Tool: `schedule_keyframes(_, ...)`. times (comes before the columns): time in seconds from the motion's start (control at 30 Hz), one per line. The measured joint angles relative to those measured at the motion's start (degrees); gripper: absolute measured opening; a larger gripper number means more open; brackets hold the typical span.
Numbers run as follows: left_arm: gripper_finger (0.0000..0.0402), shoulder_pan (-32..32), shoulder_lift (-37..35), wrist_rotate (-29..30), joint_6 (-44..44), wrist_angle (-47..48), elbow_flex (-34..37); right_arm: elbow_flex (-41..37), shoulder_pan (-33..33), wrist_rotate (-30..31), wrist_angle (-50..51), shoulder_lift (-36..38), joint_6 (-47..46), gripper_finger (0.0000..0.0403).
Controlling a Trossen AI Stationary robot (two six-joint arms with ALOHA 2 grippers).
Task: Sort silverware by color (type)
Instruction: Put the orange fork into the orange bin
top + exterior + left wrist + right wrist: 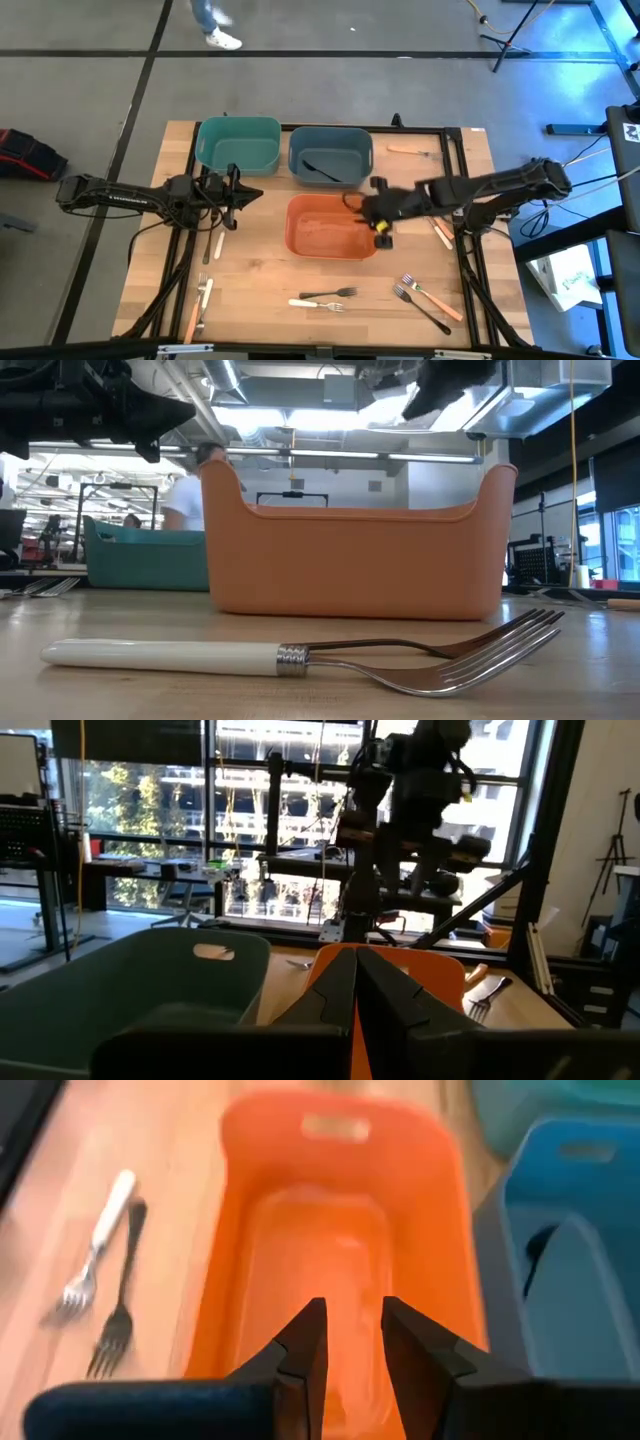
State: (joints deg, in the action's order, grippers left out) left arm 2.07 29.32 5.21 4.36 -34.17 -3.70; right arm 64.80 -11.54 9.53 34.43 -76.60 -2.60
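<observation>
My left gripper (240, 192) is shut and empty, just near of the teal bin (238, 143); its closed fingers show in the left wrist view (355, 965). My right gripper (362, 207) hovers over the right end of the orange bin (325, 228), slightly open and empty (352, 1320). A black spoon (322, 170) lies in the blue-grey bin (330, 152). A white-handled fork (315, 304) and a black fork (330, 293) lie flat on the table near the front edge; they also show in the low view (170, 653) and the right wrist view (100, 1240).
An orange-handled fork (437, 298) and a black fork (420, 308) lie at the near right. A tan-handled utensil (412, 151) lies at the far right, more utensils (440, 232) under the right arm. Other utensils lie at the near left (205, 295). A person walks beyond the table (215, 25).
</observation>
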Motion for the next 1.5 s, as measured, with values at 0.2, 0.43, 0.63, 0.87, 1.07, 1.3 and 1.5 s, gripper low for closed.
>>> schedule_keyframes(0.2, 0.0006, 0.00, -0.02, 0.03, 0.00, -0.12, 0.00, -5.81, -1.98, 7.34, 3.26, 6.12, -7.78, 0.0088)
schedule_keyframes(0.43, 0.0006, -0.02, -0.01, 0.15, 0.07, -0.11, 0.00, -13.46, 4.21, 20.39, 5.23, 15.70, -12.66, 0.0088)
schedule_keyframes(0.63, 0.0006, -0.02, -0.01, 2.97, 0.04, -0.08, 0.00, -17.39, 18.68, 21.34, 5.18, 17.88, -12.32, 0.0088)
schedule_keyframes(0.87, 0.0006, -0.02, -0.01, 4.03, 0.44, 0.05, 0.00, -20.58, 35.93, 15.45, 0.04, 15.46, -7.46, 0.0088)
schedule_keyframes(1.07, 0.0006, 0.00, 0.00, 2.85, 1.29, 0.07, 0.00, -21.66, 48.16, 5.51, -1.82, 10.71, -5.86, 0.0137)
schedule_keyframes(1.3, 0.0006, 0.00, 0.00, 2.85, 1.32, 0.07, 0.00, -21.66, 56.51, 4.15, -3.83, 2.10, -1.38, 0.0226)
schedule_keyframes(1.5, 0.0006, 0.00, -0.02, 2.85, 1.75, 0.07, 0.00, -21.64, 59.93, 2.82, -8.77, -5.40, 3.49, 0.0240)
